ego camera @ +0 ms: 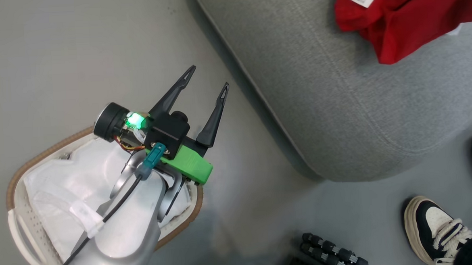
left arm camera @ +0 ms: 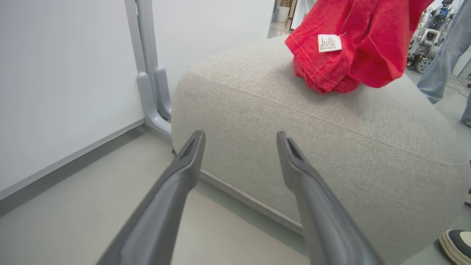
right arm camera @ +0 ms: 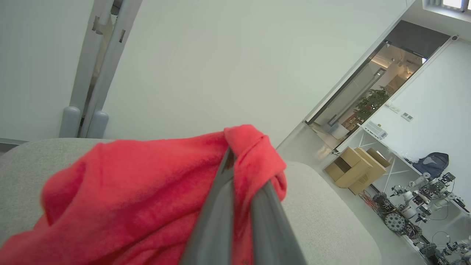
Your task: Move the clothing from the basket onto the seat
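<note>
The right tool pinches the red clothing on the seat; best lower it, then let go. The left tool is wide.

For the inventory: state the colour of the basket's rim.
Brown, woven; the basket rim shows best in the head view.

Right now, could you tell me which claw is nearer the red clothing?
Right: the right claw is shut on the clothing; the left claw hangs open over the floor, short of it.
</note>
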Motion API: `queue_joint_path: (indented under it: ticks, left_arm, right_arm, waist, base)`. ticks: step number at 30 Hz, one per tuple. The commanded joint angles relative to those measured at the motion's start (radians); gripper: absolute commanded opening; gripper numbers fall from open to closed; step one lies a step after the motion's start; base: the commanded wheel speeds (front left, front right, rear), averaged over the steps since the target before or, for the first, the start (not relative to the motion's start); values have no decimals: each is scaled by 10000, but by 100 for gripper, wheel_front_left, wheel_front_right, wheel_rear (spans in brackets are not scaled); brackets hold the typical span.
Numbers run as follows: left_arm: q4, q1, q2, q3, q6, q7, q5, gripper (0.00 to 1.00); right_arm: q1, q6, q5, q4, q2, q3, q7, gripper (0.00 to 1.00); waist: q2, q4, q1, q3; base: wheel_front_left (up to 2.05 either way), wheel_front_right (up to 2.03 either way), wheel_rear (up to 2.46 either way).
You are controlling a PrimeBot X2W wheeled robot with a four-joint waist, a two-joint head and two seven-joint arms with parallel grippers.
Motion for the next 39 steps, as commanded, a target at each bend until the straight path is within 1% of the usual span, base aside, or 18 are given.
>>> queue_joint_path:
  ticks: [1, 4, 8, 18, 19, 20, 21, 22, 23, 24, 25, 32, 39]
  left_arm:
    - [-78, -250, 36, -18, 58, 21, 78, 100]
    - [-108, -393, 14, -66, 75, 25, 81, 100]
    - [-147, -567, 83, -81, 106, 33, 133, 100]
    - [-107, -769, 87, -95, 206, -50, 74, 100]
    - [-80, -762, 71, -105, 210, -40, 57, 100]
    - [-58, -769, 55, -115, 213, -52, 43, 100]
    - [-37, -774, 35, -117, 222, -58, 18, 100]
    - [-18, -764, 20, -108, 235, -80, -13, 100]
    - [13, -744, 23, -95, 240, -105, -27, 100]
    - [49, -722, 27, -91, 242, -120, -42, 100]
    - [91, -693, 22, -79, 243, -145, -84, 100]
    - [347, -390, -87, 52, 284, -218, -273, 100]
    - [327, 5, -200, 333, 342, -230, -394, 100]
  right_arm:
    - [-137, -14, -137, 181, -108, -304, -46, 0]
    - [-159, -14, -404, 452, -151, -758, -47, 0]
    - [-239, -14, -712, 781, -38, -1466, -47, 0]
    - [203, -14, -1531, 1404, 527, -2495, -47, 0]
    - [283, -14, -1564, 1441, 579, -2586, -47, 2]
    - [319, -14, -1584, 1466, 638, -2670, -47, 2]
    - [363, -14, -1606, 1442, 722, -2743, -47, 25]
    - [415, -14, -1643, 1405, 771, -2782, -47, 33]
    - [490, -14, -1647, 1362, 838, -2847, -47, 49]
    - [568, -14, -1640, 1314, 892, -2899, -47, 76]
    - [689, -14, -1614, 1232, 969, -2947, -47, 100]
    - [1551, -14, -1341, 643, 1367, -2994, -47, 100]
    - [2629, -14, -1035, -111, 1618, -2576, -47, 100]
  waist:
    - [-1, 577, 0, 596]
    - [-1, 820, 0, 867]
    - [-1, 1043, 0, 1226]
    - [-1, 1310, 0, 1582]
    - [-1, 1327, 0, 1573]
    - [-1, 1341, 0, 1564]
    - [-1, 1352, 0, 1538]
    - [-1, 1361, 0, 1506]
    - [-1, 1365, 0, 1456]
    - [-1, 1366, 0, 1406]
    - [-1, 1365, 0, 1338]
    - [-1, 1360, 0, 706]
    - [-1, 1440, 0, -18]
  base:
    - [0, 0, 0]
    - [0, 0, 0]
    - [0, 0, 0]
    - [0, 0, 0]
    - [0, 0, 0]
    - [0, 0, 0]
    - [0, 0, 0]
    - [0, 0, 0]
    - [0, 0, 0]
    - [0, 0, 0]
    - [0, 0, 0]
    - [0, 0, 0]
    - [0, 0, 0]
